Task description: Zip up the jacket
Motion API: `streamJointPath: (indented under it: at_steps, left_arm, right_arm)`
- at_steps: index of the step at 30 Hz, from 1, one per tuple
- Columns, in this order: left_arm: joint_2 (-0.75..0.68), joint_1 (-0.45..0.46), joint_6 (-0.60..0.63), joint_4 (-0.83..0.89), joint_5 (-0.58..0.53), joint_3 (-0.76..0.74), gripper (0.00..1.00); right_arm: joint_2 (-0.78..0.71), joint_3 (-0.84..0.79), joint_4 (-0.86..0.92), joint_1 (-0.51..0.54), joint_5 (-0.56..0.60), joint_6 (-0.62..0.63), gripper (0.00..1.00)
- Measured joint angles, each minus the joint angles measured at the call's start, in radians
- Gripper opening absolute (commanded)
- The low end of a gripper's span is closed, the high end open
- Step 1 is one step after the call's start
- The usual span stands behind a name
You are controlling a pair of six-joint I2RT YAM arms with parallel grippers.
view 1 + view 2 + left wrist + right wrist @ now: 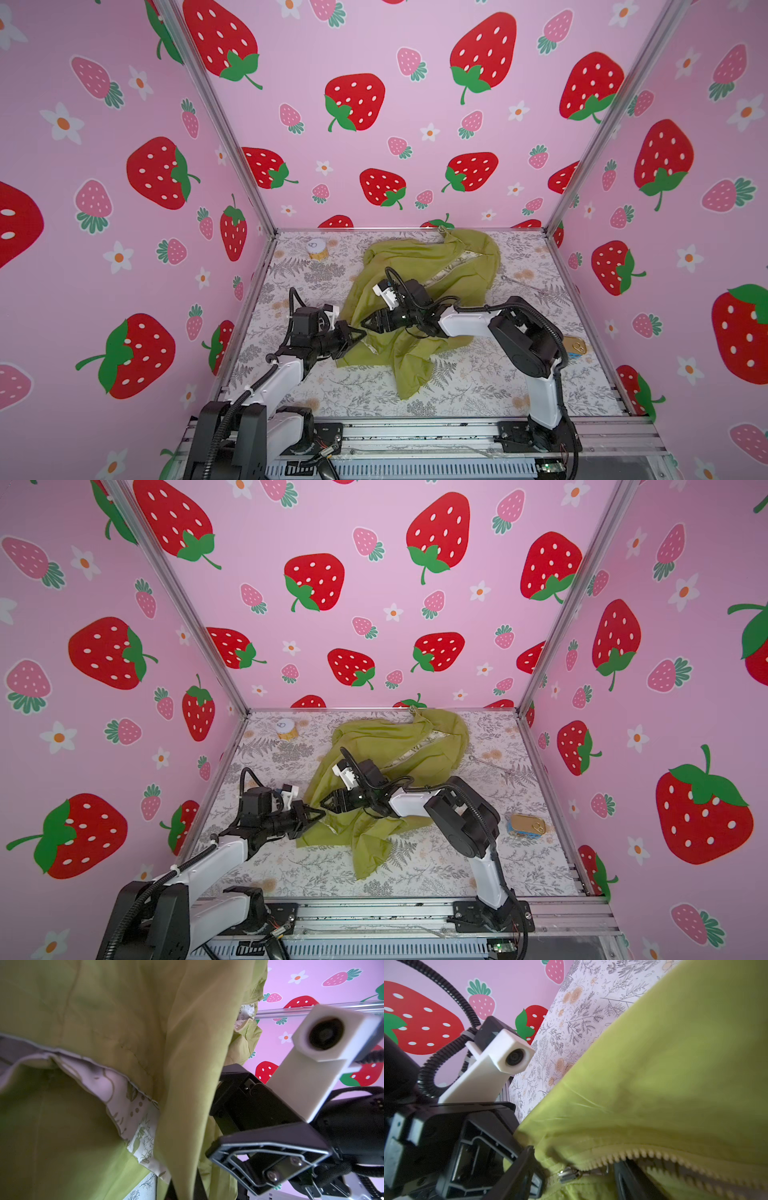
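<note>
Left hand (360,332) pinches the jacket (415,257) hem; right hand (366,322) tips open either side of the zipper pull.

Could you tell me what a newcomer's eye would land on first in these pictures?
The strawberry-print walls all round strike first. Next comes the olive-green jacket, crumpled on the floral tabletop, its zipper undone. At its near-left edge the left gripper and right gripper meet almost tip to tip.
</note>
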State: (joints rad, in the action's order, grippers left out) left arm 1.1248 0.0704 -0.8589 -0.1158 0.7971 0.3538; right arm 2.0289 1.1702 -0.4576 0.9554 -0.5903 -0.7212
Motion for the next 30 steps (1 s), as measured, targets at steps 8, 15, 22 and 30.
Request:
streamJointPath:
  at_steps: [8, 15, 22, 30]
  left_arm:
    - [0.0, 0.0, 0.001, 0.002, 0.005, 0.0, 0.0]
    - [0.0, 0.0, 0.002, 0.005, 0.005, 0.0, 0.0]
    - [0.001, 0.0, 0.002, 0.002, 0.005, 0.0, 0.12]
    - [0.071, 0.003, -0.019, -0.064, -0.004, 0.0, 0.38]
  right_arm:
    - [-0.003, -0.083, -0.108, -0.004, -0.037, -0.056, 0.47]
    - [-0.037, -0.138, -0.164, -0.005, -0.049, -0.098, 0.43]
    - [-0.054, -0.152, -0.225, -0.011, -0.055, -0.135, 0.43]
    - [-0.055, -0.192, -0.261, -0.026, -0.044, -0.172, 0.43]
